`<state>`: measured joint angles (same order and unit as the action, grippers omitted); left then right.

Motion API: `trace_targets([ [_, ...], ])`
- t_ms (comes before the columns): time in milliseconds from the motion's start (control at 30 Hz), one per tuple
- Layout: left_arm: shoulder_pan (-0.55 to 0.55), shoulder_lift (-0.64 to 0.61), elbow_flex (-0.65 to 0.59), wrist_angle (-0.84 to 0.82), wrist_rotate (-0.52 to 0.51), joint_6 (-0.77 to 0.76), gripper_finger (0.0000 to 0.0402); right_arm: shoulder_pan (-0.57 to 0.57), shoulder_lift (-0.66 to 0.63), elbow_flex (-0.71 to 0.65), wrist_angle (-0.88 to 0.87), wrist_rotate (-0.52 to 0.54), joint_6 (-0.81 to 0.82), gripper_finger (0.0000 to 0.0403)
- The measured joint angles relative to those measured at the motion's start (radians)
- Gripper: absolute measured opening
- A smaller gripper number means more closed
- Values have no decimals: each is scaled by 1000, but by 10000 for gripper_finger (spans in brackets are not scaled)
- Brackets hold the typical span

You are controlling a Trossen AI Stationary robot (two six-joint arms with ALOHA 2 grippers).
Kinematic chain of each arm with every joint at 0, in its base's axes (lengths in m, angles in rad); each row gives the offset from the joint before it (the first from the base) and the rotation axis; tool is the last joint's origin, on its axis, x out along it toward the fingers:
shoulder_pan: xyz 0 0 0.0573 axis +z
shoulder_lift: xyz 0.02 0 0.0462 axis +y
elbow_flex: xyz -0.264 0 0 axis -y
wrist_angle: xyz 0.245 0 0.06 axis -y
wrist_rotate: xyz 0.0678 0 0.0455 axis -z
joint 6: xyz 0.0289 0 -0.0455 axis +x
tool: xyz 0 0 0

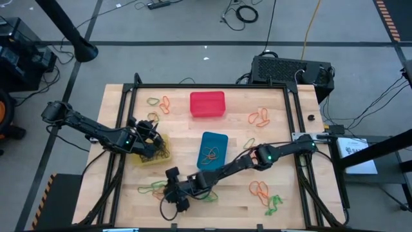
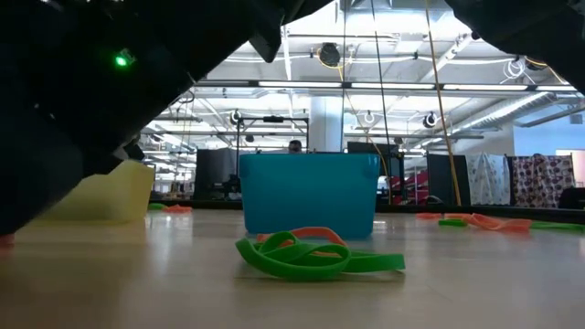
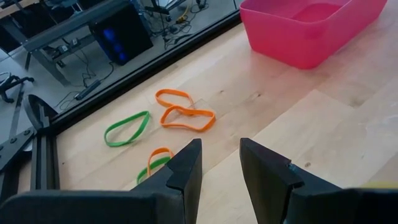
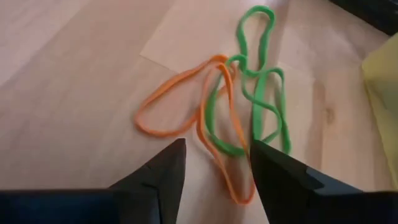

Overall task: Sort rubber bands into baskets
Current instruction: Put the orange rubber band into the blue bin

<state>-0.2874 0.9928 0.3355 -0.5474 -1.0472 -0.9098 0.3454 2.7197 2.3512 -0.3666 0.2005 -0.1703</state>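
Observation:
A tangle of orange and green rubber bands (image 4: pixel 224 106) lies flat on the wood near the table's front left. My right gripper (image 4: pixel 214 165) reaches across from the right (image 1: pixel 166 190), slanting down, open, a fingertip on either side of the tangle's near loops. My left gripper (image 3: pixel 219 165) hangs open and empty over the far edge of the yellow basket (image 1: pixel 154 153). The blue basket (image 1: pixel 214 149) holds a few bands. The red basket (image 1: pixel 207 104) stands at the far middle.
More loose bands lie at the far left (image 1: pixel 159 102), ahead of my left gripper (image 3: pixel 185 117), at the right (image 1: pixel 259 117) and at the near right (image 1: pixel 265 195). Black rails (image 1: pixel 293 122) frame the tabletop. A black box (image 1: pixel 290 68) sits beyond the far right corner.

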Motion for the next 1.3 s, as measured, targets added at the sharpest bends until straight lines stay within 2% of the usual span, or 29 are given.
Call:
trace_targets([
  [133, 0, 0, 0, 0, 0, 0, 118, -7, 0, 0, -2, 2, 6, 156],
  [267, 0, 0, 0, 0, 0, 0, 118, -24, 0, -7, -1, -6, 35, 121],
  [500, 0, 0, 0, 0, 0, 0, 118, -43, -1, -8, -6, -10, 26, 15],
  [833, 0, 0, 0, -4, 0, 0, 118, -35, -116, -4, -108, -9, 2, 3],
  [1033, 0, 0, 0, -4, 1, 0, 118, -23, -222, -4, -325, 43, 1, 1],
  [1300, 0, 0, 0, -6, 27, 0, 118, -42, -372, -3, -871, 59, 87, 1],
])
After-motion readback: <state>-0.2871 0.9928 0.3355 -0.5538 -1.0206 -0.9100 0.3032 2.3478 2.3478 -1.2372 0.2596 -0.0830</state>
